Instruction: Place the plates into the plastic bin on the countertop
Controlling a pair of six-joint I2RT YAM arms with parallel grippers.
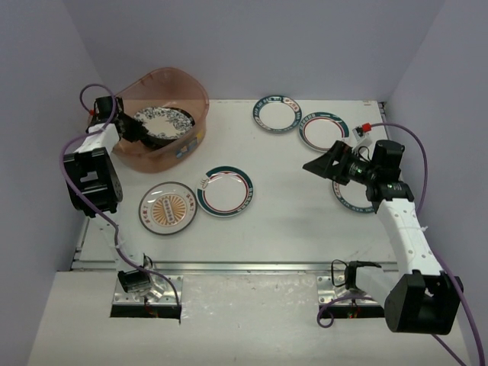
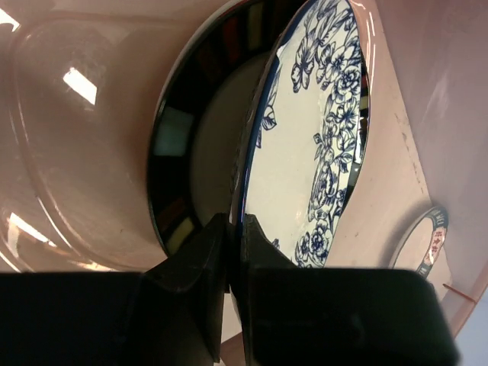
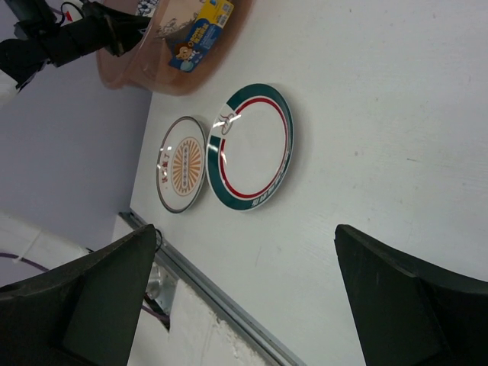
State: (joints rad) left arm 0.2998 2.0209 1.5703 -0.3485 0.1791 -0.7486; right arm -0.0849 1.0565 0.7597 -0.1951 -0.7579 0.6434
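The plastic bin (image 1: 191, 95) stands at the back left of the countertop (image 1: 290, 221). My left gripper (image 1: 142, 131) reaches over its rim, shut on the edge of a blue floral plate (image 1: 164, 120). In the left wrist view that gripper (image 2: 236, 227) pinches the blue floral plate (image 2: 305, 152), which is tilted over a black-rimmed plate (image 2: 194, 145) lying in the bin (image 2: 69, 152). An orange sunburst plate (image 1: 168, 207) and a red-and-teal plate (image 1: 225, 191) lie side by side in front of the bin. My right gripper (image 1: 320, 165) hovers open and empty at the right.
Two teal-rimmed plates (image 1: 277, 113) (image 1: 323, 131) lie at the back right, and a third plate (image 1: 349, 198) is partly hidden under my right arm. The right wrist view shows the red-and-teal plate (image 3: 252, 149), the orange plate (image 3: 183, 164) and the metal front edge (image 3: 213, 290).
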